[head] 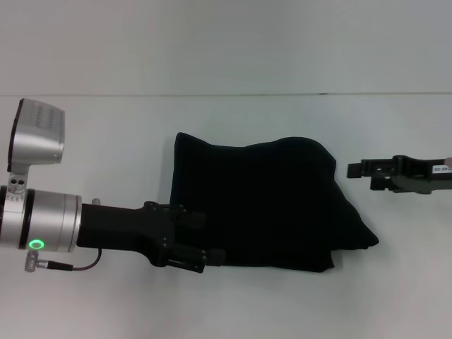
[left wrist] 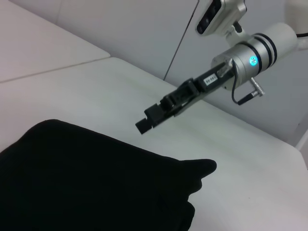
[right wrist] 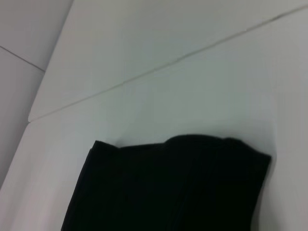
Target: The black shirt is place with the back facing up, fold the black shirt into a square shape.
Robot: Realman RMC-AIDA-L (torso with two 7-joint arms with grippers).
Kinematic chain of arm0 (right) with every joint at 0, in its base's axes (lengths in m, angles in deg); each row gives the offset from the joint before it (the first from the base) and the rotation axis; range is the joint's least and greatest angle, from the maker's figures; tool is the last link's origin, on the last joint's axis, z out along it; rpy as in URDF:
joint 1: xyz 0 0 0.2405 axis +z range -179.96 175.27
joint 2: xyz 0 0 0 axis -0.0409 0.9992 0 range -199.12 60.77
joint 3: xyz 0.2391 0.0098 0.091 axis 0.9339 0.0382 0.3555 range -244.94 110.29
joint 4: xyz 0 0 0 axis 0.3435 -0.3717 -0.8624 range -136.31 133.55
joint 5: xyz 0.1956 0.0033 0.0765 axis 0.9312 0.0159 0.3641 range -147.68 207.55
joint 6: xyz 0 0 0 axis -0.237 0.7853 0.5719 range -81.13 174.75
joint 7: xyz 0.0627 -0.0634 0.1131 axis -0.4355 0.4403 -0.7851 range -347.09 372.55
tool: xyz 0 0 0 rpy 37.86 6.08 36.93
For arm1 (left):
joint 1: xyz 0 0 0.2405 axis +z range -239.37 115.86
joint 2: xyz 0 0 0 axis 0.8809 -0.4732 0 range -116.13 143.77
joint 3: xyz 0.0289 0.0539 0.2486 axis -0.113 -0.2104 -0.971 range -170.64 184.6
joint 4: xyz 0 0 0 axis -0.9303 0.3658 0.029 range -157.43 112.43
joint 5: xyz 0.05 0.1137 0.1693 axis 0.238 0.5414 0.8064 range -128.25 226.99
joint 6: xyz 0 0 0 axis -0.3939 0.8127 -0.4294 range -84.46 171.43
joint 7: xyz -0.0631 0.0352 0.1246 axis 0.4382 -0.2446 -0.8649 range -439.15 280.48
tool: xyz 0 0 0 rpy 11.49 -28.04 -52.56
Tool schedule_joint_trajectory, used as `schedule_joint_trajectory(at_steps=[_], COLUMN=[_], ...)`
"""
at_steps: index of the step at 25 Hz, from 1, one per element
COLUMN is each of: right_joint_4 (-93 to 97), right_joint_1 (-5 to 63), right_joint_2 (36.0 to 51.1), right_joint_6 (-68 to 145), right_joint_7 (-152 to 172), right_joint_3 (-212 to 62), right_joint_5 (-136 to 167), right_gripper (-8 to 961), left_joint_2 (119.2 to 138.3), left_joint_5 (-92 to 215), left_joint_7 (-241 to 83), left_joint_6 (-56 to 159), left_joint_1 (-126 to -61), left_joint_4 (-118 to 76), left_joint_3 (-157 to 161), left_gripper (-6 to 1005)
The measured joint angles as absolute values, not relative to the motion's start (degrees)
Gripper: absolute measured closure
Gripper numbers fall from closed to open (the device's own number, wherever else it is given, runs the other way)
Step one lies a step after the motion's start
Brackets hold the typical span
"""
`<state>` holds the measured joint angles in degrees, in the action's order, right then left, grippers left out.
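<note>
The black shirt (head: 268,205) lies folded into a rough block in the middle of the white table, plain black side up, with a loose corner sticking out at its right near side. It also fills the near part of the left wrist view (left wrist: 86,178) and the right wrist view (right wrist: 173,187). My left gripper (head: 205,239) is at the shirt's near left edge, its fingers spread apart over the fabric's border. My right gripper (head: 355,170) hangs off the shirt's right side, apart from it, fingers spread and empty; the left wrist view shows it too (left wrist: 146,123).
The white table (head: 106,141) runs wide on all sides of the shirt. A seam or back edge (head: 226,94) crosses behind it, with more white table beyond. No other objects are in view.
</note>
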<state>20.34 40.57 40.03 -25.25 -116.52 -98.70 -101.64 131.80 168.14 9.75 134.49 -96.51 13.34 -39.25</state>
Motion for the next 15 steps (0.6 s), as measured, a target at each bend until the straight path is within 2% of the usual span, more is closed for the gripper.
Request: schedule_joint_trajectory(at_steps=[7, 15], right_joint_4=[18.77, 17.9], right_joint_1=[41.12, 41.51], right_joint_2=[42.11, 42.67], right_joint_6=[-21.99, -20.57], right_joint_7=[-116.55, -116.56], right_joint_3=[-99.94, -100.68], right_joint_5=[-101.64, -101.39], right_gripper=[118, 117], left_joint_2=[131.79, 131.84], left_joint_5=[167.78, 167.86], left_joint_7=[9.23, 9.08], left_joint_6=[134.07, 132.91], left_joint_1=[-96.82, -97.16], left_joint_4=[13.38, 13.27], left_joint_3=[-38.89, -38.93], left_gripper=[48, 49])
